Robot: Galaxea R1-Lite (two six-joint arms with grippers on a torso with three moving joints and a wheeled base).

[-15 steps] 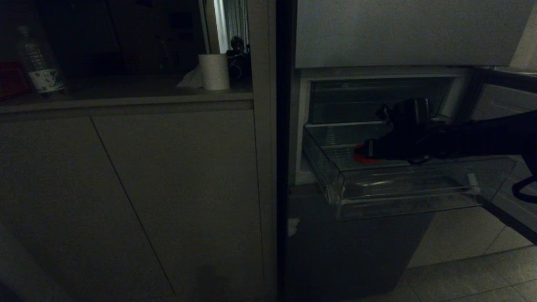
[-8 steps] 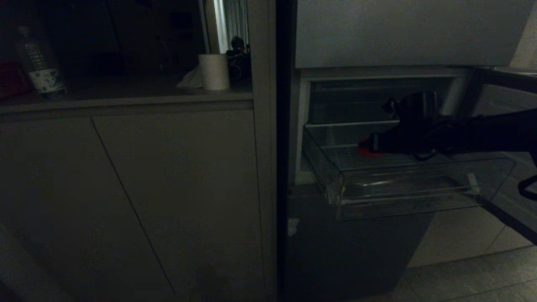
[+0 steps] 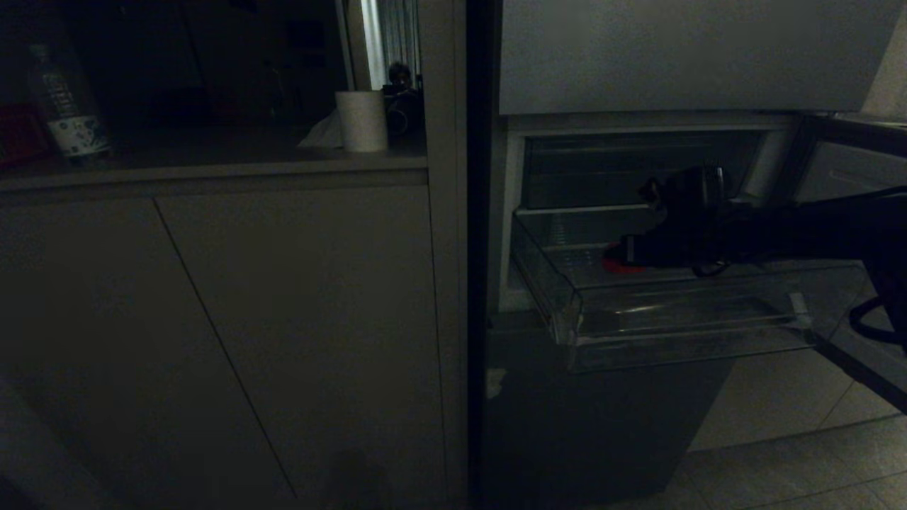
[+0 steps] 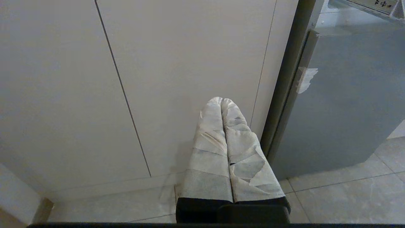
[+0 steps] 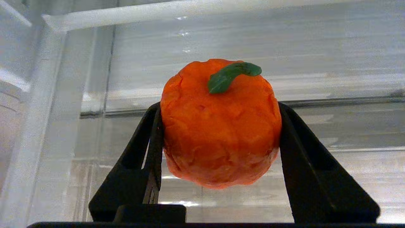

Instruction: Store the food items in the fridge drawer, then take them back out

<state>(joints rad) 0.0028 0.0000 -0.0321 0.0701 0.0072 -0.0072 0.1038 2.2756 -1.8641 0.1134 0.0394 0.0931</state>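
Looking down from the head: the fridge [image 3: 602, 425] stands dark grey, its clear fridge drawer [image 3: 680, 319] pulled out in front of it.
Right gripper [image 3: 623, 253]: reaching over the fridge drawer, inside its walls, near the left end.
Food item [image 3: 618, 263]: a red patch showing at the gripper's tip, above the drawer floor.
Cabinets [image 3: 212, 319]: pale, just left of the fridge.
Left wrist view, left gripper [image 4: 221, 103]: taped fingers pressed together, clenched on nothing, low in front of the cabinets beside the fridge.
Right wrist view, right gripper: black fingers [image 5: 152, 148] clamped on both sides of the orange-red pumpkin-shaped food item with a green stem, clear drawer wall behind it.
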